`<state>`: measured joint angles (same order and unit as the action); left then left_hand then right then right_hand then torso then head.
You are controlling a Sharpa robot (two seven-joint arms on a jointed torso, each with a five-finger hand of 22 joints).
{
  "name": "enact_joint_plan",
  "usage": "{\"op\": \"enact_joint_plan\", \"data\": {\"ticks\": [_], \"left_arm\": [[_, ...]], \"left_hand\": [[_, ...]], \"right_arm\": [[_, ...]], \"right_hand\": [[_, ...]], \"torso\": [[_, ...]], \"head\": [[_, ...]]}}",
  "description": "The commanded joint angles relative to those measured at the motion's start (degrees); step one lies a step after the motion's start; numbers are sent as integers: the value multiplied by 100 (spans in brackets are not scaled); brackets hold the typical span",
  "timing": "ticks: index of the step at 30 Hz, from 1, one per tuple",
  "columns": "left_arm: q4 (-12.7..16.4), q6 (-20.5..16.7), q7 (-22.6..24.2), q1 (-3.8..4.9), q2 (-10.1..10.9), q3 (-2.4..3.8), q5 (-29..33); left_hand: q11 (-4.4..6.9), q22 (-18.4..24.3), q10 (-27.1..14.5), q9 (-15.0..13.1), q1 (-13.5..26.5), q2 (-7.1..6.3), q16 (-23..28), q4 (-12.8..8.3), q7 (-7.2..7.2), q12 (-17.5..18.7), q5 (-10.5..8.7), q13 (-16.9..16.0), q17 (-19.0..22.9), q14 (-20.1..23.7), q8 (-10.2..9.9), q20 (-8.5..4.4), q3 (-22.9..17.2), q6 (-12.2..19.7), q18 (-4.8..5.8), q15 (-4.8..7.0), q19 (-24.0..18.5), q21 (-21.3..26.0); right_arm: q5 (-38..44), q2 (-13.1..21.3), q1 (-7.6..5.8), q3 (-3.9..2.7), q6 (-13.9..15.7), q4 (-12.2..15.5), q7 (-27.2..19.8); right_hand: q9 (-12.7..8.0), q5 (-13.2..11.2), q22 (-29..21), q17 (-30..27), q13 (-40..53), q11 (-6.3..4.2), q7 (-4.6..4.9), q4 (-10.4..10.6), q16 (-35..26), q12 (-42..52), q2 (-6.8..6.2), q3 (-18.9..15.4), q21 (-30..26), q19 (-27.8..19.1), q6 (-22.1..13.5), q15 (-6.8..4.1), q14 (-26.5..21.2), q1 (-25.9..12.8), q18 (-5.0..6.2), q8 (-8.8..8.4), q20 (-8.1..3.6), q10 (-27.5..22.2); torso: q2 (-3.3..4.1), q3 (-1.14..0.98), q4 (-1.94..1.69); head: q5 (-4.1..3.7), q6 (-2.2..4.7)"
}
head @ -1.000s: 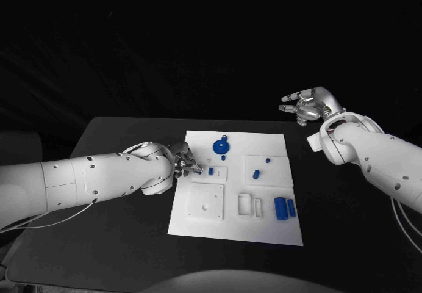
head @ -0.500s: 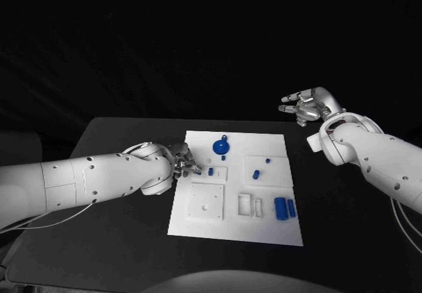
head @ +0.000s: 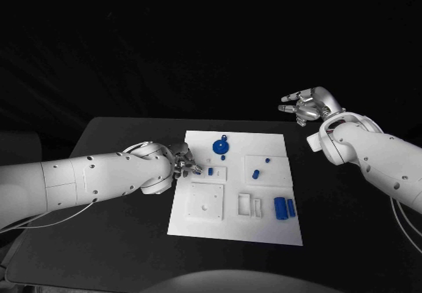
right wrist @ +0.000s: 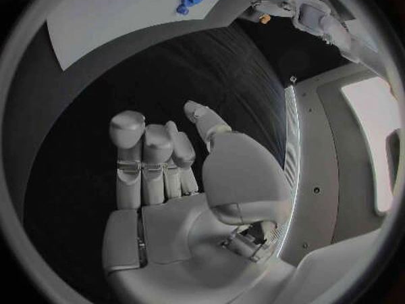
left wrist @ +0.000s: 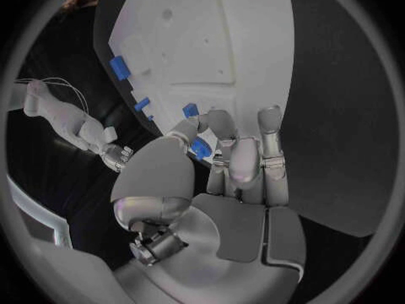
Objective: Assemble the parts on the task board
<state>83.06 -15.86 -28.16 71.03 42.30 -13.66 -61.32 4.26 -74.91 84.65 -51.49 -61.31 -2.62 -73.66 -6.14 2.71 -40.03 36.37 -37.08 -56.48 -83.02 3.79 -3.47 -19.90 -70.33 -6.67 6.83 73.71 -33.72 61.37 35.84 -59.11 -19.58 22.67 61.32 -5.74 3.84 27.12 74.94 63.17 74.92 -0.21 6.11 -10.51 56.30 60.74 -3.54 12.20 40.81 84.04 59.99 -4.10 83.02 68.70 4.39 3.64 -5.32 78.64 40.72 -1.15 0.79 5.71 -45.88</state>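
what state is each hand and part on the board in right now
left hand: at the task board's edge, fingers pinching a small blue part
right hand: raised beyond the board, fingers apart, holding nothing
round blue part: lying on the board
task board: flat on the black table

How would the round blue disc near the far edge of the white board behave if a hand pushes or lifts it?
The round blue disc looks flat and rigid, so it would probably slide on the smooth white board, not roll. It seems small, likely light. Its small tab may catch on a finger.
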Motion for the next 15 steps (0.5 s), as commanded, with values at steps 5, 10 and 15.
{"op": "enact_joint_plan", "data": {"ticks": [5, 10, 15], "left_arm": [[-41, 196, -84, -20, -46, -16, -47], [-70, 288, -99, -19, -102, -16, -75], [-79, 405, -106, -19, -164, -16, -202]], "left_hand": [[118, -105, 185, -4, -70, 8, -31, -388, -461, -36, 36, 5, -5, -17, 15, 33, -424, -550, -96, 4, -6, -38], [117, -105, 185, -16, -72, 0, -33, -394, -463, -39, 33, 4, -8, -18, 15, 36, -422, -552, -99, 3, -7, -44], [118, -105, 185, -40, -79, -14, -43, -399, -472, -49, 37, -1, -23, -19, 27, 36, -411, -586, -92, -1, -13, -47]], "right_arm": [[7, 1, 3, -2, -65, 7, -27], [7, 4, 3, -2, -64, 9, -27], [7, 5, 3, -2, -57, 13, -29]], "right_hand": [[8, 36, 270, 5, 358, -17, 3, 23, 17, 21, 9, -11, 24, 315, -21, -19, 34, -68, 93, -6, -15, 27], [8, 36, 270, 5, 358, -17, 3, 23, 17, 21, 9, -11, 24, 315, -21, -19, 34, -68, 93, -6, -15, 27], [8, 36, 270, 5, 358, -17, 3, 23, 17, 21, 9, -11, 24, 315, -21, -19, 34, -68, 93, -6, -15, 27]], "torso": [[0, -2, 1], [1, -5, 4], [0, -8, 4]], "head": [[-11, -7], [-14, -17], [-16, -26]]}}
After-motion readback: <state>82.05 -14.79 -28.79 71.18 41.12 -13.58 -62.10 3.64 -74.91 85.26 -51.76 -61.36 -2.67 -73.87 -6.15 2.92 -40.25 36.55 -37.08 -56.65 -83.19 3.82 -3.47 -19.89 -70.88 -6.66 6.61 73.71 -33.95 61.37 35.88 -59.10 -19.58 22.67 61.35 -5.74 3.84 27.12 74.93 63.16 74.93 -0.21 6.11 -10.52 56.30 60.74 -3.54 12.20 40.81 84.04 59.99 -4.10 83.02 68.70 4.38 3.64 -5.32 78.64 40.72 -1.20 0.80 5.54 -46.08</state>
